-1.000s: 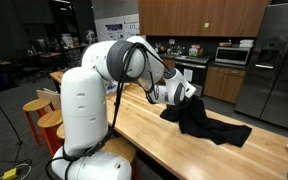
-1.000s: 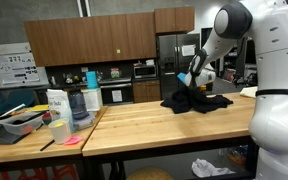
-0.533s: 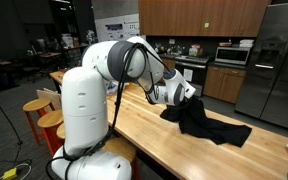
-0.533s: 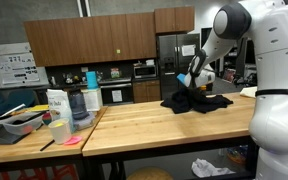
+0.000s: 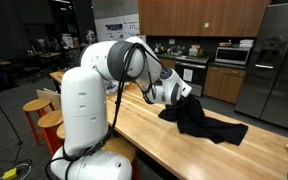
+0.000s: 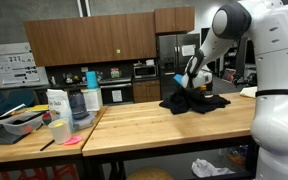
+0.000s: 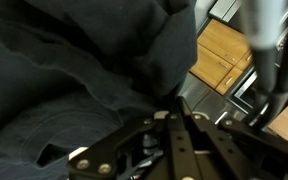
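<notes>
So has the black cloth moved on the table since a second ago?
Yes, slightly: in an exterior view the black cloth has slid left along the wooden table, toward the robot's white base, with the shut pincer gripping it.

You face a kitchen with a workshop behind.
A long butcher-block counter (image 5: 149, 132) fills the foreground; brown wood cabinets (image 5: 199, 15) hang over a microwave (image 5: 231, 54); a steel fridge (image 5: 274, 65) stands beside them; round wooden stools (image 5: 41, 108) sit at the counter's edge; posters (image 6: 9, 70) hang on the grey wall.
</notes>
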Available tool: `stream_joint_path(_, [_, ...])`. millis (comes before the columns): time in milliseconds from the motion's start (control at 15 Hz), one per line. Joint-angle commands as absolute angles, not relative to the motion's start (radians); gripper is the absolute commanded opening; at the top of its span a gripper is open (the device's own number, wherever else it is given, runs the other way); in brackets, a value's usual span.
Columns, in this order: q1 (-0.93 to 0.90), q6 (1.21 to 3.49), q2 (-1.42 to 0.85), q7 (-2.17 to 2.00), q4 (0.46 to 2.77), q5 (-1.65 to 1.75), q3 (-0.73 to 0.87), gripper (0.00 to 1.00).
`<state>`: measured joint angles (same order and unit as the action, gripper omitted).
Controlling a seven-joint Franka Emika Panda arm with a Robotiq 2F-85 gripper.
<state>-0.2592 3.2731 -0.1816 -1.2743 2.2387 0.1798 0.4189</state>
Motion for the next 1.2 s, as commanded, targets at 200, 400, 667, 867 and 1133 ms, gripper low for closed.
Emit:
stream_joint_path(200, [-0.366, 3.358, -0.186, -1.234, 2.268, 0.187, 0.495, 0.01])
stream_joint_path(400, [-0.436, 3.387, -0.204, -1.21, 2.278, 0.167, 0.555, 0.01])
stream_joint_path(667, [-0.559, 3.422, -0.245, -1.171, 2.286, 0.129, 0.658, 0.01])
stream_joint_path(867, [-0.655, 3.44, -0.286, -1.149, 2.285, 0.08, 0.732, 0.01])
stream_joint_path(1133, [-0.77, 3.473, -0.319, -1.117, 2.305, 0.012, 0.814, 0.01])
